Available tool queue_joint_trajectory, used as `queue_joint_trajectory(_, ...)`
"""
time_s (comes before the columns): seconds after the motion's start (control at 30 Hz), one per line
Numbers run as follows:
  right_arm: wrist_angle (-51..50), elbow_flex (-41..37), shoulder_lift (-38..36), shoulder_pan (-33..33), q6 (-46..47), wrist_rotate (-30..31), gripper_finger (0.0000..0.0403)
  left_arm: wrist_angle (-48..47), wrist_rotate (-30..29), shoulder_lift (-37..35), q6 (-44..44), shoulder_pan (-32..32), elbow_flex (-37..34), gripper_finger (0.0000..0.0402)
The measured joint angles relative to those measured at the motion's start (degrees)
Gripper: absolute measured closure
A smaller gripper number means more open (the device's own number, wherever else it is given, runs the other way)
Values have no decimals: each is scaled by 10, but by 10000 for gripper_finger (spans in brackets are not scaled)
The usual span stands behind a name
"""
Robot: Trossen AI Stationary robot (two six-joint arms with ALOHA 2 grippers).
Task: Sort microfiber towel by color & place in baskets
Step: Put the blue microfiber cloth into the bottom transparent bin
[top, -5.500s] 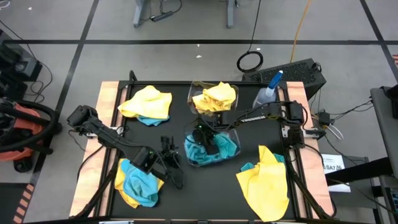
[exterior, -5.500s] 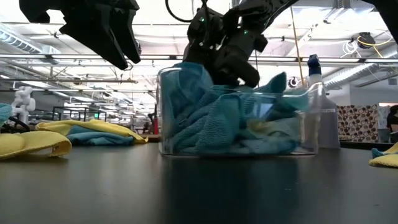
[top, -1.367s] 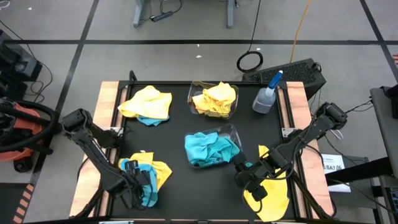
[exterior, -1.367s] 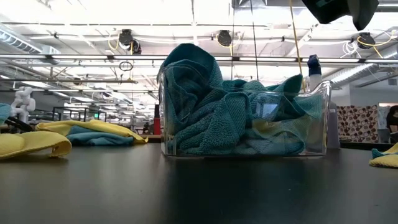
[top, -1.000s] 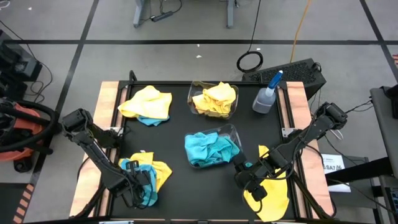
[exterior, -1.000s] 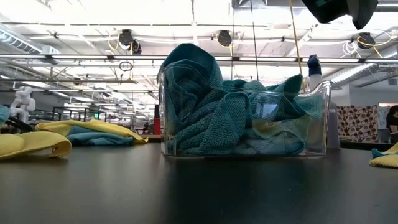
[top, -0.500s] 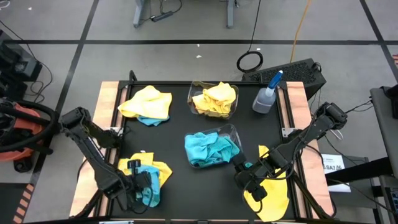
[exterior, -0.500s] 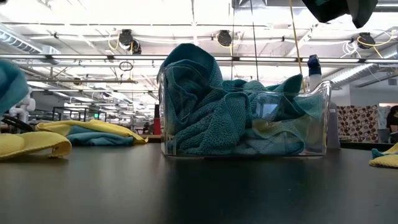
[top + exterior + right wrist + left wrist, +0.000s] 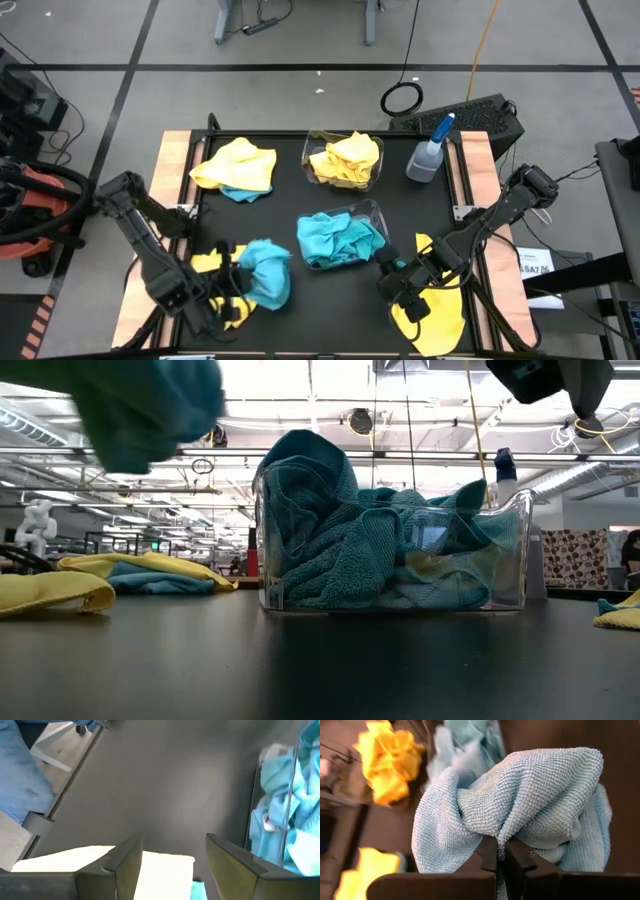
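At the lower left of the high view, my left hand is clenched on a turquoise towel, which hangs bunched off the desk; in the left wrist view the two dark fingers pinch a fold of the turquoise cloth between them. Beneath and beside it, a yellow towel lies on the desk's lower left corner.

In the middle of the high view sits the clear basket of turquoise towels, just right of the lifted cloth and apart from it. Above it, at upper centre, the second clear basket carries yellow towels. At upper left lies a pile of a yellow towel over a turquoise one. The spray bottle with a blue nozzle stands at upper right.

At the lower right, my right hand hovers over another yellow towel with its fingers spread and nothing between them; the right wrist view shows the yellow cloth below the gap. A turquoise scrap peeks out just beside that arm.
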Motion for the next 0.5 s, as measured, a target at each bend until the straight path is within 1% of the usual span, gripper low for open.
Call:
queue_joint_trajectory(0.07, -16, 0, 0, 0, 14, 12, 195, 11, -14, 0, 36, 17, 0, 394)
queue_joint_trajectory(0.17, -48, 0, 0, 1, 41, 41, 195, 37, -19, 0, 96, 48, 0, 394)
queue_joint_trajectory(0.3, -72, 0, 0, 1, 72, 47, 195, 92, -19, 0, 195, 96, 0, 394)
queue_joint_trajectory(0.4, -77, 0, 0, 5, 88, 48, 195, 133, -1, 0, 264, 133, 0, 394)
queue_joint_trajectory(0.5, -82, 0, 0, 16, 97, 64, 195, 167, 21, 0, 324, 172, 0, 394)
